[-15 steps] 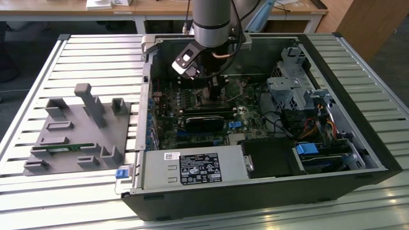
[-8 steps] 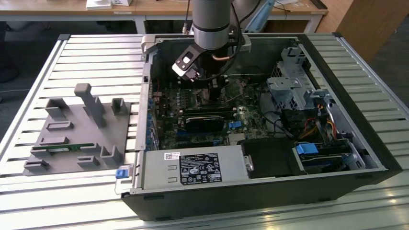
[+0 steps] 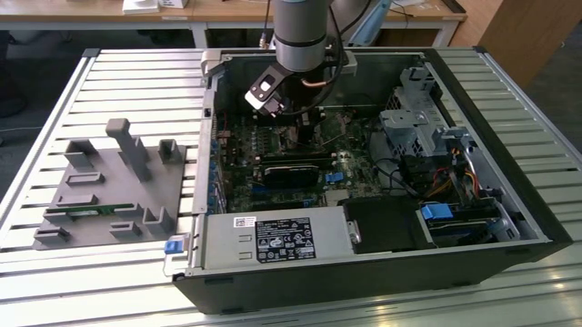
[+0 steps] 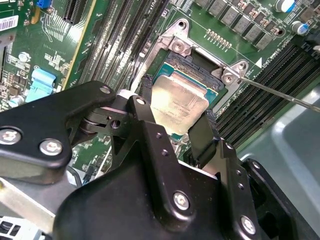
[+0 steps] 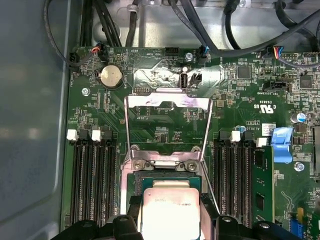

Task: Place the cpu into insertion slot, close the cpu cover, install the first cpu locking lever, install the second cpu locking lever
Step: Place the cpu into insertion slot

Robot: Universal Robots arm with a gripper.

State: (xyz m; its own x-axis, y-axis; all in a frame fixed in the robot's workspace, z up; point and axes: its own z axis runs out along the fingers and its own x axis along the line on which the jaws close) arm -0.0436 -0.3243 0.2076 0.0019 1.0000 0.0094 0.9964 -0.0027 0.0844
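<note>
The cpu (image 4: 181,102) sits pinched between the two black fingers (image 4: 202,135) of the gripper (image 4: 177,100), which grip it on two opposite edges. In both wrist views it is directly over the insertion slot (image 4: 197,62), metal top facing up. Whether it rests on the contacts or hangs just above them cannot be determined. The cpu cover (image 5: 167,102) stands swung open behind the slot, hinge side near the two screws, leaving the opening free. A thin locking lever (image 4: 280,95) projects outward beside one corner of the socket frame.

Probable hazards:
- Offset or rotation of the chip against the slot would likely bend the contacts if it is pressed down.
- A tilted release may leave one edge riding on the socket frame.
- The finger nearest the frame could catch it or the lever rod.
- The upright cover may fall onto the fingers if jarred.
</note>
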